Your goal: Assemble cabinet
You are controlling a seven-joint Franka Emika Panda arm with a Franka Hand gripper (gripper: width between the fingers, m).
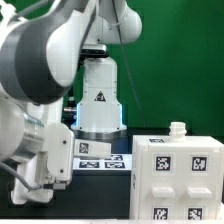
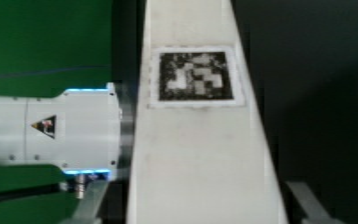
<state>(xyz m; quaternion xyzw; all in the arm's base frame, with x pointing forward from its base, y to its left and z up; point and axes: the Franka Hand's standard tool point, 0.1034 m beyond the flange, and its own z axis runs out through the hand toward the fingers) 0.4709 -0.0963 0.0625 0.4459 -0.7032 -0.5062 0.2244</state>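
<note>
Jaws: the two-finger gripper (image 2: 197, 207) is clenched on a long matte white slab panel (image 2: 197, 150), which runs out lengthwise from between them.
Panel: one black-and-white square tag (image 2: 197, 73) on its facing side.
Behind panel: glossy white robot base (image 2: 43, 130), against a green backdrop (image 2: 51, 40).
Cabinet box: matte white plastic cabinet box (image 1: 180, 180), tagged, at four o'clock in the exterior view, with a small white peg (image 1: 178, 129) on top.
Marker board: thin flat white marker board (image 1: 100, 157), at six o'clock of the base.

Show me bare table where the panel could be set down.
The dark table in front of the marker board, between the gripper and the cabinet box, looks bare for the panel. The marker board lies before the base; the arm crowds the exterior view's left.
</note>
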